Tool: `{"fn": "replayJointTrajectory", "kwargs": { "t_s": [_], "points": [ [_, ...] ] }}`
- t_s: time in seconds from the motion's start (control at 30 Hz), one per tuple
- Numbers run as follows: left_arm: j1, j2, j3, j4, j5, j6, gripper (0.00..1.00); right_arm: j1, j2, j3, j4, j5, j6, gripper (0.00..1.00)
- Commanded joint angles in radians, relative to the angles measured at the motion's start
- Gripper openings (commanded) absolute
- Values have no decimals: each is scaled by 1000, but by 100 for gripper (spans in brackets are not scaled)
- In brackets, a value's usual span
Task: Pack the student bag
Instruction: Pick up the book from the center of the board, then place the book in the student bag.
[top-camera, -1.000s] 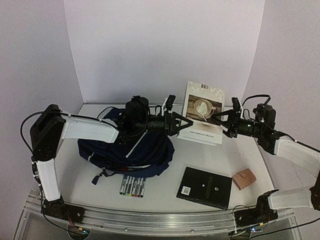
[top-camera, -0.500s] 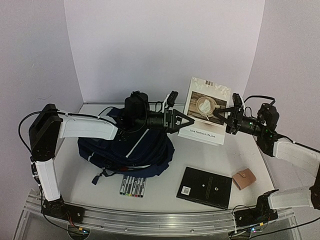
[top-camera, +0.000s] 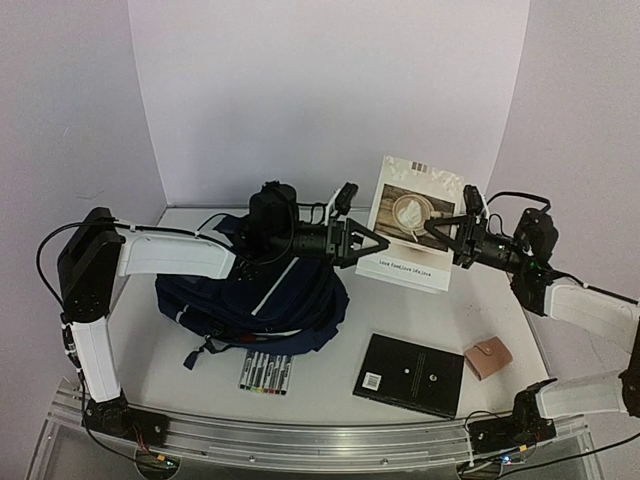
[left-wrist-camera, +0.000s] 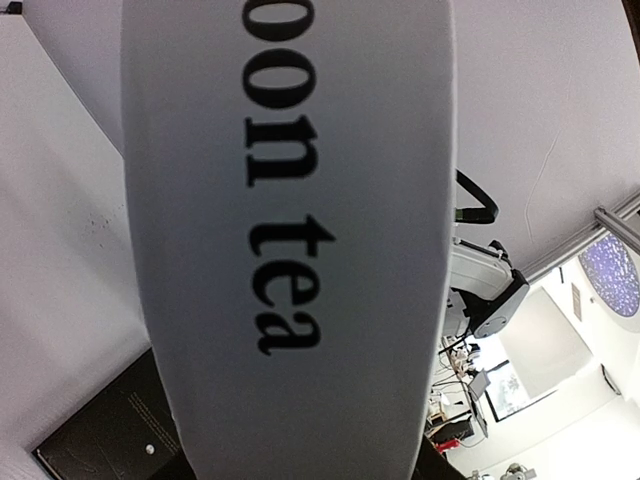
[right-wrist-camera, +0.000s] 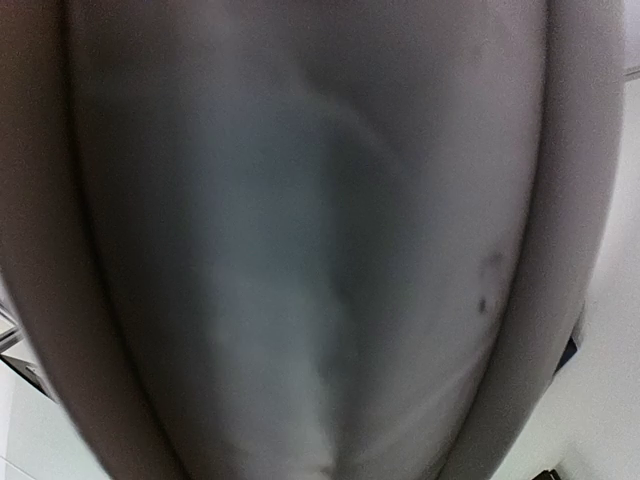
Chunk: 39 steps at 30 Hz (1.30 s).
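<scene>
The student bag (top-camera: 250, 300), a dark navy backpack with thin white stripes, lies flat on the table at the left, under my left arm. Both grippers hold a white book with a coffee-cup picture (top-camera: 415, 215) tilted up above the table, right of the bag. My left gripper (top-camera: 378, 245) is shut on its lower left edge. My right gripper (top-camera: 440, 232) is shut on its right side. The book's white cover with black letters fills the left wrist view (left-wrist-camera: 290, 250), and a blurred grey surface of it fills the right wrist view (right-wrist-camera: 310, 250).
A black book (top-camera: 410, 373) lies at the front, right of centre; its corner also shows in the left wrist view (left-wrist-camera: 100, 440). A row of several markers (top-camera: 266, 373) lies in front of the bag. A tan wallet (top-camera: 488, 357) lies at the front right.
The white book has been lifted a little higher and tilted more upright. My right gripper has moved up and to the right with it. The left gripper has hardly moved.
</scene>
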<state>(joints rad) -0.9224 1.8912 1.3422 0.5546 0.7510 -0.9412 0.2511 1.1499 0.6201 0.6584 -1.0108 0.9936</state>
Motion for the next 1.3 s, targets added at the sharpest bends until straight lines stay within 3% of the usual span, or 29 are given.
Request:
{"fn": "replayJointTrajectory", "kwargs": {
  "t_s": [0.0,0.13,0.23,0.3,0.47,0.6,0.9,0.97,1.07,1.27],
  "points": [
    [27,-38,-3,-109,-47,35,55,14,-32,-15,97,56,9,33],
    [58,-115,-62,-219,-109,101,76,15,-37,-35,99,76,14,32],
    [63,-182,-54,-479,-260,247,88,16,-48,-49,96,95,12,34],
    [63,-210,-38,-696,-439,359,91,15,-50,-56,86,108,3,35],
    [31,-172,20,-1052,-893,497,95,15,-40,-74,68,134,-14,35],
    [-29,-65,105,-1233,-1140,521,97,15,-36,-81,64,143,-19,34],
    [-71,51,185,-1332,-1350,474,97,15,-39,-85,58,147,-21,34],
    [-81,74,210,-1361,-1392,471,91,15,-41,-88,58,149,-21,34],
    [-103,104,250,-1419,-1478,460,70,15,-42,-93,56,153,-20,34],
    [-125,106,288,-1474,-1573,445,16,16,-38,-96,36,157,3,34]
  ]
}}
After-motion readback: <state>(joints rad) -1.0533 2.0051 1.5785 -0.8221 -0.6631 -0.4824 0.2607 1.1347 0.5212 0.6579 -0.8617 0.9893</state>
